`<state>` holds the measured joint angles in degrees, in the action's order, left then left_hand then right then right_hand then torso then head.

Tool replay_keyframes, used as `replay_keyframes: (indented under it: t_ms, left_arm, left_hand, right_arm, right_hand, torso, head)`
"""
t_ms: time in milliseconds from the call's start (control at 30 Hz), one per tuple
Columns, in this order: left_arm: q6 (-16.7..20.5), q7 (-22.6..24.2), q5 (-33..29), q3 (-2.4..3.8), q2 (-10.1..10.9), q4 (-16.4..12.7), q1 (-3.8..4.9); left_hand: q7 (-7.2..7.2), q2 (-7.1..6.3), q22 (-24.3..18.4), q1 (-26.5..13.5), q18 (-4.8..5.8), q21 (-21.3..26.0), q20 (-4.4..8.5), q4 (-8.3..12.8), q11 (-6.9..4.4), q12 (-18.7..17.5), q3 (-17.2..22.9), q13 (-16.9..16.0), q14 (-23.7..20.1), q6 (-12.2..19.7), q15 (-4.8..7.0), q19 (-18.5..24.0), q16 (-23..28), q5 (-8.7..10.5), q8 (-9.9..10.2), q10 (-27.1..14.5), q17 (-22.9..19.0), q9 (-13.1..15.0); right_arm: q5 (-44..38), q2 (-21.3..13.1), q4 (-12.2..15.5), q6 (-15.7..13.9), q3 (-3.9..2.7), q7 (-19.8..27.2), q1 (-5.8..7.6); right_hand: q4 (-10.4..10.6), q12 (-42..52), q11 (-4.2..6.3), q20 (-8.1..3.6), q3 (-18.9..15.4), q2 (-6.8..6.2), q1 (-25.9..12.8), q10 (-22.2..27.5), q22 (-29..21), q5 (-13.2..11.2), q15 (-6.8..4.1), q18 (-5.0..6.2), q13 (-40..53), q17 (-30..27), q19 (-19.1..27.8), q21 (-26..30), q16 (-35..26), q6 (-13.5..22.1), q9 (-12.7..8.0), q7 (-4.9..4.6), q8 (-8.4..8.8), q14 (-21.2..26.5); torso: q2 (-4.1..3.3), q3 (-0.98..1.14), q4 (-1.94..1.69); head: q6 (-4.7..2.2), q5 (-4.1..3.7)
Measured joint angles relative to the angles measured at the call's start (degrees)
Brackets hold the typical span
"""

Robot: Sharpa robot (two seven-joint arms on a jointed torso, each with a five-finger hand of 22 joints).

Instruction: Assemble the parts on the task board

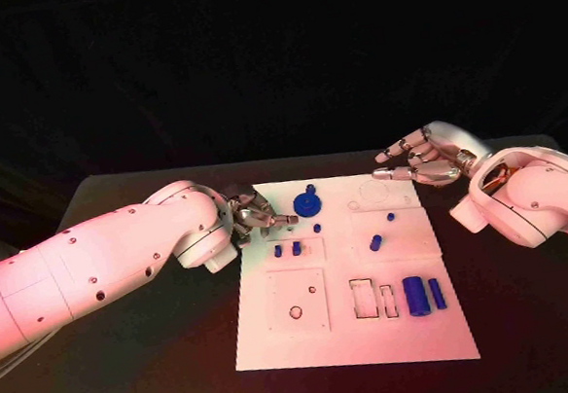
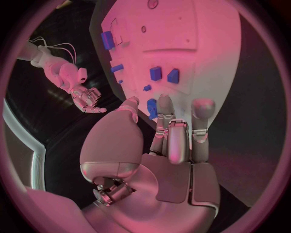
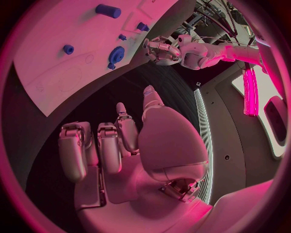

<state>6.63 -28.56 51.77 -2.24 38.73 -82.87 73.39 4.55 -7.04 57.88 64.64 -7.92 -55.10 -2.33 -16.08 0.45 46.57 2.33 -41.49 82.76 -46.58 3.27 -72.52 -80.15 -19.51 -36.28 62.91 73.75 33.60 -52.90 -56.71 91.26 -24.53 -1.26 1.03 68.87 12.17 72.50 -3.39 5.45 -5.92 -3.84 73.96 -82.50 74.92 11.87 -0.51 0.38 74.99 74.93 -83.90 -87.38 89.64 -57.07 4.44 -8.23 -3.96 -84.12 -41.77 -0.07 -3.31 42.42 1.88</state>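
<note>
The black surface [image 1: 138, 373] carries the white task board [image 1: 326, 348] at its middle, with a dark backdrop behind the far edge. On the board lie and stand the blue parts: a round gear-like piece [image 1: 306, 199] near the far left corner, two small blocks [image 1: 288, 249] side by side just nearer than it, a tiny peg [image 1: 318, 227] between them and the gear, another small peg [image 1: 390, 216] and a short cylinder [image 1: 376, 241] toward the right, and a larger cylinder [image 1: 415, 291] with a slimmer bar [image 1: 437, 293] beside it near the right edge. Outlined recesses mark the near half of the board.

The left hand [image 1: 256, 215] sits at the board's far left edge, fingers curled in toward the gear-like piece (whether anything is pinched between them cannot be told from any view); in the left wrist view its fingertips [image 2: 164, 103] lie just beside a blue part at the board's rim.

The right hand [image 1: 425, 158] hovers off the board's far right corner, fingers apart and loosely bent, holding nothing; the right wrist view shows its palm [image 3: 164, 145] above bare dark surface.
</note>
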Motion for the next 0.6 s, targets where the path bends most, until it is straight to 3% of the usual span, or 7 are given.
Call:
replay_keyframes:
  t_ms: [133,200,233,300,400,533,600]
  left_arm:
    - [4.0,6.8,-1.3,-0.35,-0.9,0.9,0.03]
    - [5.1,10.2,-0.9,-0.68,-1.6,1.4,0.03]
    - [5.6,11.7,-0.3,-0.82,-2.0,1.7,0.01]
    - [6.3,15.2,1.9,-1.12,-3.0,2.3,-0.04]
    - [6.9,19.0,6.3,-1.44,-4.5,3.3,-0.22]
    - [7.2,22.1,12.4,-1.69,-6.2,4.8,-0.56]
    - [7.3,22.8,15.0,-1.74,-7.0,5.6,-0.7]
  left_hand:
    - [3.64,1.1,-12.1,11.7,-1.01,16.2,-2.44,4.3,3.53,-7.4,3.6,5.0,-15.2,6.0,-3.04,9.5,22.4,-0.19,3.3,-10.0,-20.7,-2.9]
    - [4.27,1.05,-14.3,17.4,-1.02,19.3,-3.09,6.8,4.28,-11.3,6.7,8.5,-18.6,6.6,-3.86,10.6,27.9,-0.43,5.4,-12.3,-25.8,-5.3]
    - [4.44,0.11,-15.3,19.0,-2.03,20.4,-3.45,7.4,4.46,-13.9,8.4,11.4,-18.7,5.9,-3.95,10.4,29.3,-0.13,7.4,-12.2,-27.4,-7.7]
    - [4.27,-0.64,-16.1,20.9,-2.39,21.1,-3.56,8.2,4.05,-16.7,10.6,15.1,-18.0,3.7,-3.78,9.2,30.0,2.79,10.0,-10.7,-28.8,-10.8]
    - [3.65,-1.81,-16.3,22.1,-2.39,20.4,-3.29,8.9,3.83,-21.4,13.4,21.0,-11.1,-0.4,-3.38,5.3,23.2,7.87,14.6,-7.9,-23.5,-15.8]
    - [3.27,-2.99,-14.8,20.9,-2.39,17.8,-3.16,8.9,3.9,-25.2,14.8,25.8,-4.3,-3.8,-3.09,1.0,13.1,9.9,18.1,-5.7,-14.0,-19.4]
    - [3.21,-3.73,-7.3,20.2,-1.33,8.9,-3.03,8.9,3.82,-26.5,14.8,27.5,-0.5,-5.1,-3.07,-3.7,6.5,10.31,19.5,-4.7,-6.9,-20.7]
  right_arm:
    - [0.0,0.0,-0.1,0.0,0.0,0.0,-0.01]
    - [0.0,0.1,-0.1,0.0,0.0,0.0,-0.02]
    - [0.0,0.1,-0.1,0.0,0.0,0.0,-0.03]
    - [0.0,0.2,-0.1,0.0,0.0,0.0,-0.05]
    - [0.0,0.2,-0.2,0.0,0.0,0.0,-0.1]
    - [0.0,0.3,-0.2,0.0,0.01,0.0,-0.17]
    - [0.0,0.4,-0.2,0.0,0.01,0.0,-0.18]
  right_hand:
    - [0.0,0.0,0.0,0.0,0.0,0.0,0.0,0.0,0.0,0.0,0.0,0.0,0.0,0.0,0.0,0.0,0.0,0.0,0.0,0.0,0.0,0.0]
    - [0.0,0.0,0.0,0.0,0.0,0.0,0.0,0.0,0.0,0.0,0.0,0.0,0.0,0.0,0.0,0.0,0.0,0.0,0.0,0.0,0.0,0.0]
    - [0.0,0.0,0.0,0.0,0.0,0.0,0.0,0.0,0.0,0.0,0.0,0.0,0.0,0.0,0.0,0.0,0.0,0.0,0.0,0.0,0.0,0.0]
    - [0.0,0.0,0.0,0.0,0.0,0.0,0.0,0.0,0.0,0.0,0.0,0.0,0.0,0.0,0.0,0.0,0.0,0.0,0.0,0.0,0.0,0.0]
    - [0.0,0.0,0.0,0.0,0.0,0.0,0.0,0.0,0.0,0.0,0.0,0.0,0.0,0.0,0.0,0.0,0.0,0.0,0.0,0.0,0.0,0.0]
    - [0.0,0.0,0.0,0.0,0.0,0.0,0.0,0.0,0.0,0.0,0.0,0.0,0.0,0.0,0.0,0.0,0.0,0.0,0.0,0.0,0.0,0.0]
    - [0.0,0.0,0.0,0.0,0.0,0.0,0.0,0.0,0.0,0.0,0.0,0.0,0.0,0.0,0.0,0.0,0.0,0.0,0.0,0.0,0.0,0.0]
  torso:
    - [0.02,0.01,-0.02]
    - [0.01,0.01,-0.01]
    - [0.0,0.0,0.0]
    - [-0.03,-0.01,0.05]
    - [-0.07,-0.02,0.12]
    - [-0.07,-0.02,0.12]
    - [-0.08,-0.02,0.12]
  head:
    - [-0.24,-0.21]
    - [-0.32,-0.29]
    - [-0.35,-0.37]
    - [-0.41,-0.51]
    - [-0.52,-0.7]
    - [-0.57,-0.87]
    - [-0.6,-0.95]
